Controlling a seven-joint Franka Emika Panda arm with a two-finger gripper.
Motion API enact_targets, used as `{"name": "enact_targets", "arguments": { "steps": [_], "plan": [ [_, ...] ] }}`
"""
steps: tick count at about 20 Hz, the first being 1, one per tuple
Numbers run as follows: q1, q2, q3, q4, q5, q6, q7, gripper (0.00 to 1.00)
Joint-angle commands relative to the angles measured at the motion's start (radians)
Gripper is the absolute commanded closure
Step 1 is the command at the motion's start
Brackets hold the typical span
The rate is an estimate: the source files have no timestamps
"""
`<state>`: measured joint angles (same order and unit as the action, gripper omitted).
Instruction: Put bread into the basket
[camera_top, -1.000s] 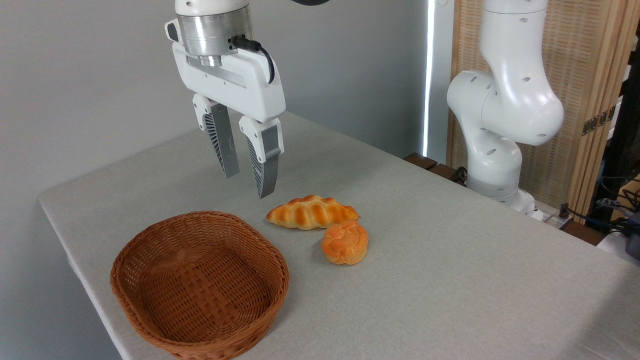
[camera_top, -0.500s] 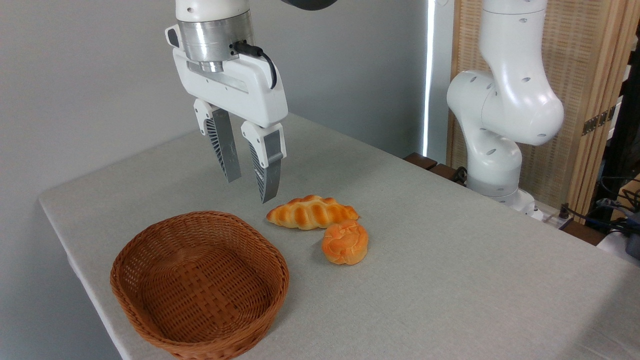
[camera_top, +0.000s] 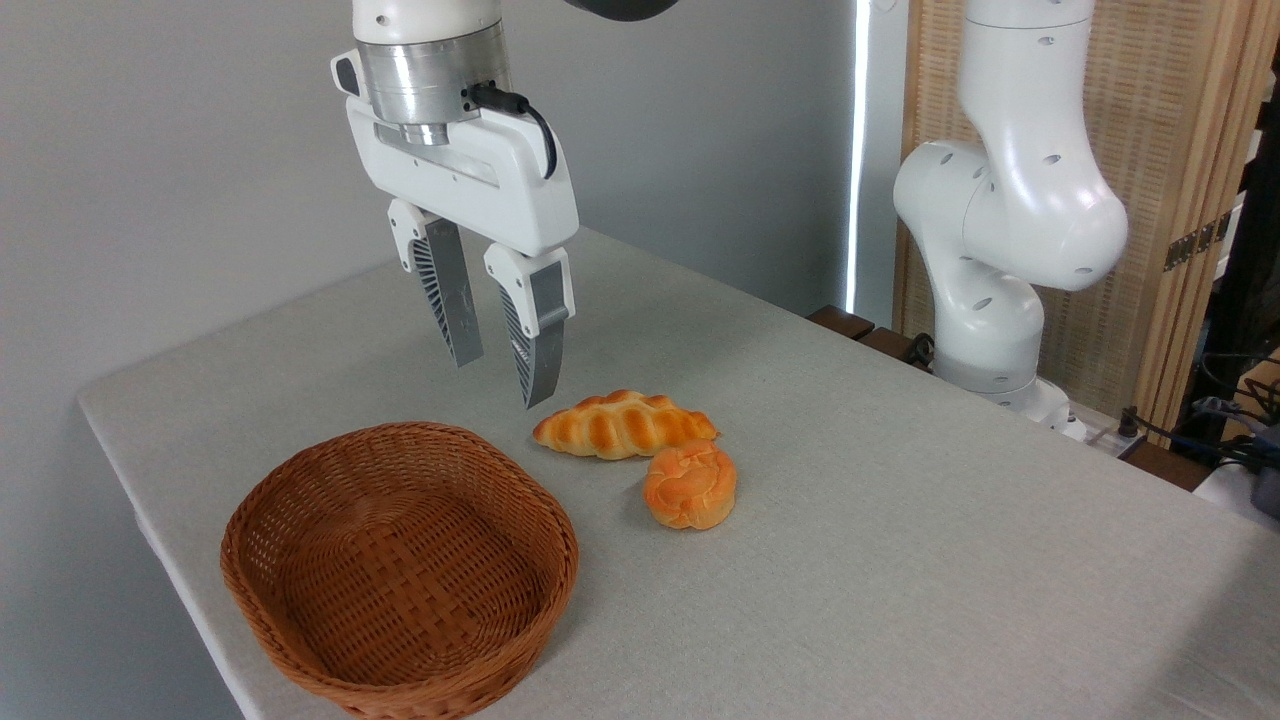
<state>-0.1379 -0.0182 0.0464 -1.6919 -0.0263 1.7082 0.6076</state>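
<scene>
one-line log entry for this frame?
gripper: open, empty, above table | bread: on table, touching braided loaf | basket: empty | phase: pre-grasp

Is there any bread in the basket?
No, the basket holds nothing; the bun and the loaf both lie on the table beside it.

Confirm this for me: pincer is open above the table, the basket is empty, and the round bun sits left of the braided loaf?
One slip: in the camera view the round bun sits right of and nearer than the braided loaf. The pincer is open above the table, and the basket is empty.
</scene>
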Motion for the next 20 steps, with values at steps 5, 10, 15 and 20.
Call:
{"name": "enact_targets", "arguments": {
  "steps": [5, 10, 15, 20],
  "plan": [
    [-0.003, -0.011, 0.018, -0.008, -0.012, 0.021, -0.002, 0.00],
    [-0.005, -0.009, 0.018, -0.008, -0.007, 0.021, -0.002, 0.00],
    [-0.006, -0.014, 0.018, -0.009, -0.007, 0.021, -0.002, 0.00],
    [-0.008, -0.026, 0.017, -0.020, -0.007, 0.021, -0.002, 0.00]
  ]
}}
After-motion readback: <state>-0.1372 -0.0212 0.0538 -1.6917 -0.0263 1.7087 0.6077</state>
